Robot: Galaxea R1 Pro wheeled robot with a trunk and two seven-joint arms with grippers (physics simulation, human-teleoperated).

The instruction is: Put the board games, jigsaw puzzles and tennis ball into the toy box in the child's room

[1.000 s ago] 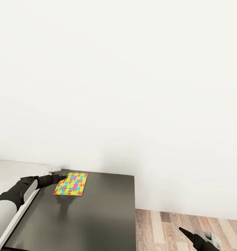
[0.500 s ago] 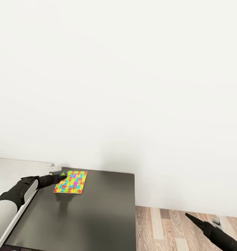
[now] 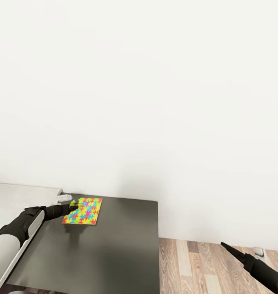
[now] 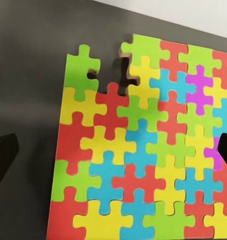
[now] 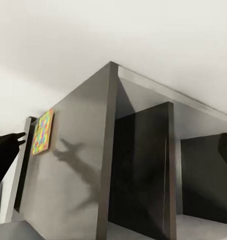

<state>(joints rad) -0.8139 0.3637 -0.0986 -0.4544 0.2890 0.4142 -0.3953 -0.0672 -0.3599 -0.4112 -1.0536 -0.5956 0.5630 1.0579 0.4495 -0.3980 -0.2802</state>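
Nearest, the right gripper (image 3: pixel 230 250) hangs over the wood-plank floor (image 3: pixel 196 265); I cannot tell if it is closed. The smooth dark-grey cabinet top (image 3: pixel 110 249) carries the flat jigsaw puzzle (image 3: pixel 82 211), near the white wall (image 3: pixel 155 102). The left gripper (image 3: pixel 73 208) is spread wide, fingers (image 4: pixel 3 156) on either side of the puzzle's edge.

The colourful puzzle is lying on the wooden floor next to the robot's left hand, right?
Not quite. The jigsaw puzzle lies on the dark-grey cabinet top, not on the wooden floor, as the head view shows. It is indeed next to the left gripper.
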